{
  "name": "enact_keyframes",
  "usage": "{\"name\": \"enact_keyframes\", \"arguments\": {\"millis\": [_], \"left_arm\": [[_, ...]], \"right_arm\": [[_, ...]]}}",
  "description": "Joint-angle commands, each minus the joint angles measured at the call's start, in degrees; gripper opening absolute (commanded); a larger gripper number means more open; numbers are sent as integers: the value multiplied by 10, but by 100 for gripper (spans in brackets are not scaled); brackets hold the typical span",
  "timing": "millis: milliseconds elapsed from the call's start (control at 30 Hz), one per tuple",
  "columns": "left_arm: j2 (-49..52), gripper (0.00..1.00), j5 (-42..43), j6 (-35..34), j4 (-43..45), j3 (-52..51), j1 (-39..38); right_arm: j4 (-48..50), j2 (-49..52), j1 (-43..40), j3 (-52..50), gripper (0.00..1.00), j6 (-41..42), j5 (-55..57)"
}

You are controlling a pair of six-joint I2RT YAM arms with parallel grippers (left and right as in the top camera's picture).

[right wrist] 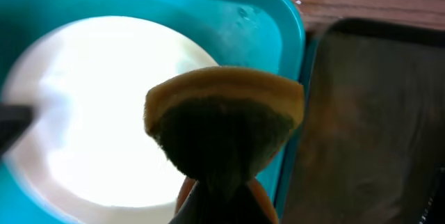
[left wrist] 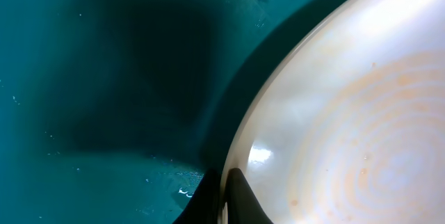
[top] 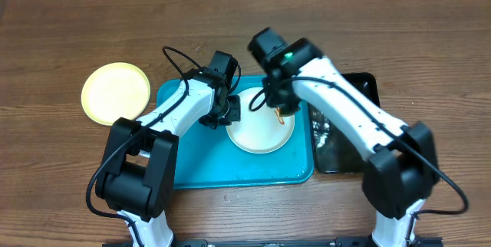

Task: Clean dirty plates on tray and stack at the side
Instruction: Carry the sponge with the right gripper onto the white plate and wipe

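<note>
Gripping plate rim, left hand; right hand, sponge.

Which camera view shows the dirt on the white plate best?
Left wrist: the plate fills the picture close up, with faint orange-brown rings on it. Overhead shows the plate on the tray, too small for smears. In the right wrist view it is washed out, behind the sponge.

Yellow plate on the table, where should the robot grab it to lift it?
By its thin rim, on the outer left edge, coming down from above with the jaws straddling it. The yellow plate lies flat on the table, so only the rim gives a hold, and the tray crowds its right edge.
</note>
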Motion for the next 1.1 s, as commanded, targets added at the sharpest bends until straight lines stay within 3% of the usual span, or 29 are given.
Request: {"name": "enact_keyframes", "arguments": {"millis": [0,600,833,1067], "left_arm": [[8,4,-4,3,-3,1,3],[8,5,-4,5,-4,1,3],[8,5,-4,5,-6,1,3],[8,4,-5,7,-6,1,3]], "right_arm": [[7,37,8,-6,4,37,67],[36,135,8,-7,4,43,36],[42,185,8,-10,4,43,-49],[73,193,6,-9,4,-6,-253]]}}
